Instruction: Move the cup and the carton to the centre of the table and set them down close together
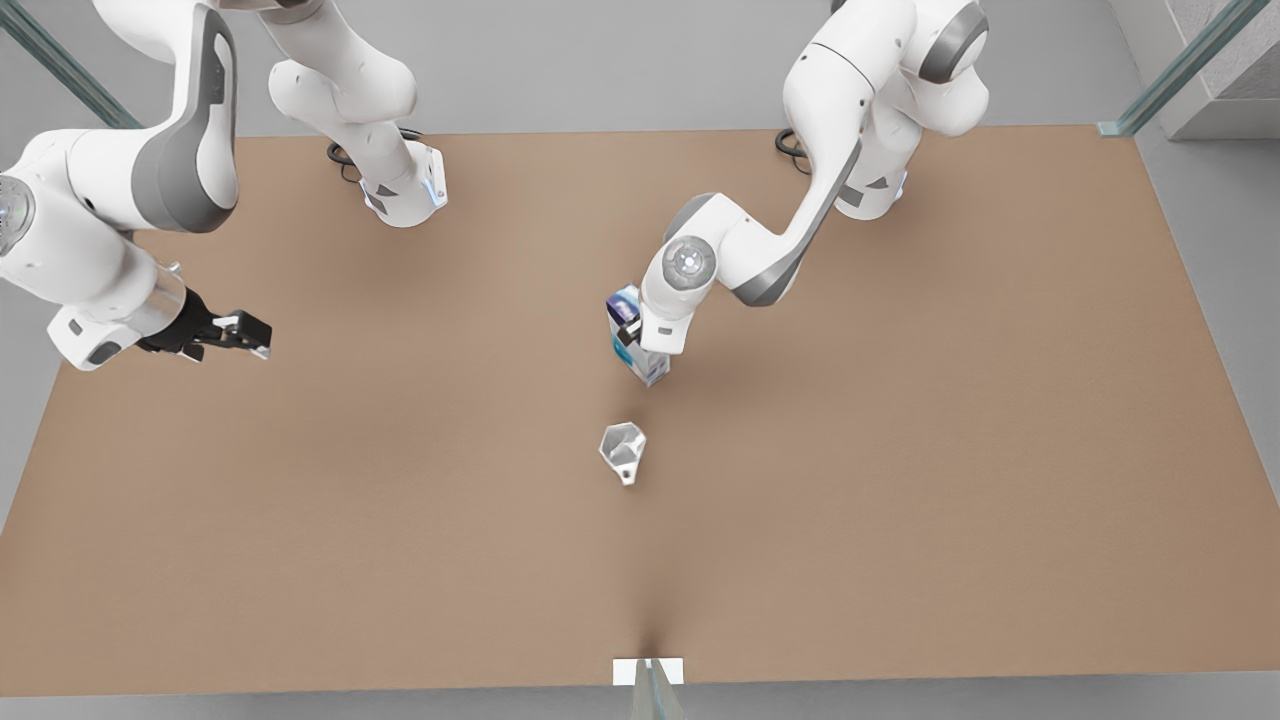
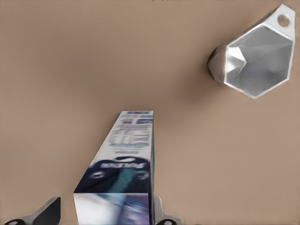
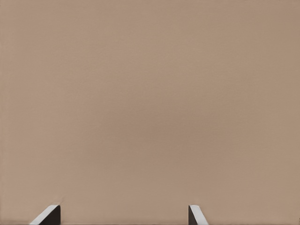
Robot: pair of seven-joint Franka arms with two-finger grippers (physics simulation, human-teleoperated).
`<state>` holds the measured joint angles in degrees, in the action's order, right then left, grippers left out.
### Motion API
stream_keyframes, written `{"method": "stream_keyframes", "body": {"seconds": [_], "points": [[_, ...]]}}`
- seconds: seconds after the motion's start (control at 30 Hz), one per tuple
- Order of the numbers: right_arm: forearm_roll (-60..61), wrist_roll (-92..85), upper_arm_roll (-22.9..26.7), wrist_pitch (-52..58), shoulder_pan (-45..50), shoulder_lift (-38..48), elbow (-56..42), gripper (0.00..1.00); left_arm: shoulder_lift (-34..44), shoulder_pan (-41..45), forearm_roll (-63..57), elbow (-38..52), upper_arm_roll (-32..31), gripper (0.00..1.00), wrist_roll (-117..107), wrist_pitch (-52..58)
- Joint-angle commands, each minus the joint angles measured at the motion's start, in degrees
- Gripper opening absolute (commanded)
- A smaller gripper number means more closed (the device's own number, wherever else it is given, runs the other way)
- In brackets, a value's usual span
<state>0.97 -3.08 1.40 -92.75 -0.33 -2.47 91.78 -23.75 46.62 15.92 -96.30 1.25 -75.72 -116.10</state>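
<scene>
The white carton (image 1: 640,362) with blue and teal print stands near the middle of the light brown table (image 1: 900,500). My left gripper (image 1: 630,335) is down around its top. In the left wrist view the carton (image 2: 126,154) sits between the fingers (image 2: 50,212), with a gap on one side, so the gripper (image 2: 105,214) is open. The silvery faceted cup (image 1: 622,450) rests on the table a short way in front of the carton, its pale inside showing (image 2: 255,58). My right gripper (image 1: 245,335) waits open above the table at the front view's left, its fingertips (image 3: 49,214) over bare tabletop.
Both arm bases (image 1: 400,190) stand on the table's far side. A small white bracket (image 1: 648,672) sits at the middle of the near edge. Grey floor surrounds the table, with glass-edged posts at the back corners.
</scene>
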Motion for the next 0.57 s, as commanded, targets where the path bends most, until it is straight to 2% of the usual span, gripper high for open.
{"method": "stream_keyframes", "body": {"seconds": [0.0,0.13,0.2,0.3,0.4,0.53], "points": [[0.09,0.00,0.01,-0.06,-1.78,0.00,-0.02,1.00,0.28,-0.04,0.16,0.14,0.15,1.00,-0.13,0.00],[0.00,0.00,0.01,0.11,-1.87,-0.08,-0.02,1.00,6.52,-3.02,-1.94,5.06,5.16,1.00,0.58,0.88],[0.00,0.00,0.01,0.37,-1.78,0.09,-0.02,1.00,9.25,-13.39,-4.41,7.35,5.78,1.00,33.42,13.62],[0.09,-0.18,0.10,0.46,-2.05,0.27,-0.11,1.00,10.57,-24.47,-13.36,7.35,5.78,1.00,69.30,22.41],[0.09,-0.53,0.19,0.46,-2.22,0.27,-0.11,1.00,13.38,-31.41,-15.13,7.17,5.78,1.00,75.90,23.73],[0.00,-0.53,0.27,0.46,-2.22,0.18,-0.19,1.00,12.77,-32.65,-15.57,7.18,5.86,1.00,75.81,23.99]]}}
